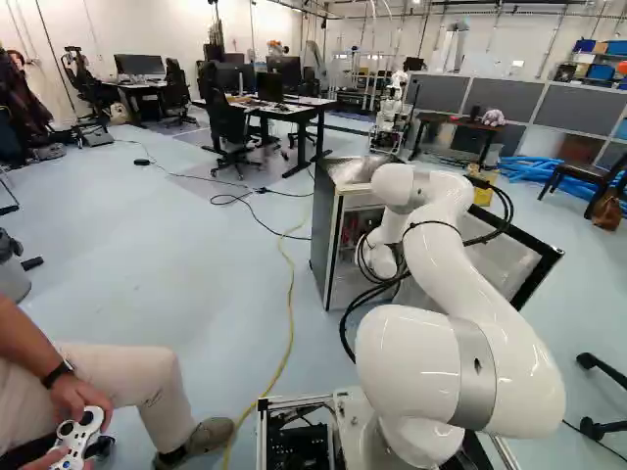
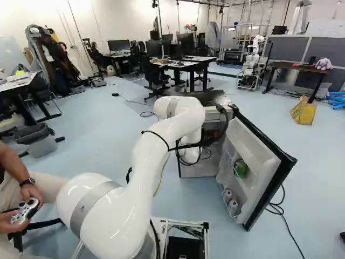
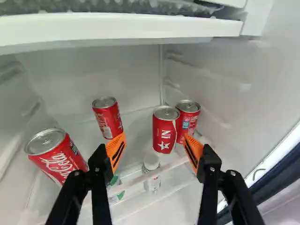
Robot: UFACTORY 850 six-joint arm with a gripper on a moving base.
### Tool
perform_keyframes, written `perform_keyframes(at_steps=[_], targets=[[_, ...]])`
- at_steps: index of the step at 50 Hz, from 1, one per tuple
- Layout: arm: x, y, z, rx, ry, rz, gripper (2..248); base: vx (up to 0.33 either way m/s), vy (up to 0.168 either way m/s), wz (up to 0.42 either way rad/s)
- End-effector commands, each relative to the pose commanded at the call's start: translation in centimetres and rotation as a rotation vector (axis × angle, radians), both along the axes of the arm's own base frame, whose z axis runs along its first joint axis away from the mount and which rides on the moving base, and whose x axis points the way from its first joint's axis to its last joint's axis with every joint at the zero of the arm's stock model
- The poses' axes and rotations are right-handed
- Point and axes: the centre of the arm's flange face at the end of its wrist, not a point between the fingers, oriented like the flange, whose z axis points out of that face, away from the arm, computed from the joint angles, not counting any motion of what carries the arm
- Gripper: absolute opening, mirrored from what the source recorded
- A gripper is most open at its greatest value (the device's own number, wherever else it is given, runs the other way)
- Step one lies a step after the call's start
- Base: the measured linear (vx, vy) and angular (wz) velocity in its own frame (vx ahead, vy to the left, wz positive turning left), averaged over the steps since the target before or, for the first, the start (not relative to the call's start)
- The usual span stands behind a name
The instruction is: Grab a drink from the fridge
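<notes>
The hand [image 3: 153, 149] is released, its fingers spread apart, facing into the open fridge [image 1: 326, 235]. Four red drink cans [image 3: 165, 136] stand inside: two close together ahead of the hand, two off to one side, well apart.

Item 1: nearest red can [image 3: 58, 158], white script "Coca-Cola", beside it a dark panel of print too small to read.
Item 2: middle red can [image 3: 164, 132], white capitals "IN" above a white star.
Item 3: red can just beside it [image 3: 187, 121], blue-and-white label, illegible.
Item 4: remaining red can [image 3: 108, 119], pale label, illegible
</notes>
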Motion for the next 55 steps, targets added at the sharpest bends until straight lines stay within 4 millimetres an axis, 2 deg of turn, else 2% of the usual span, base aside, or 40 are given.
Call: perform_keyframes(at_steps=[32,55], targets=[[0.04,-0.01,-0.01,0.000,-0.001,-0.001,182,0.000,0.000,0.000],[0.79,-0.17,-0.32,-0.004,-0.015,-0.012,182,0.000,0.000,0.000]])
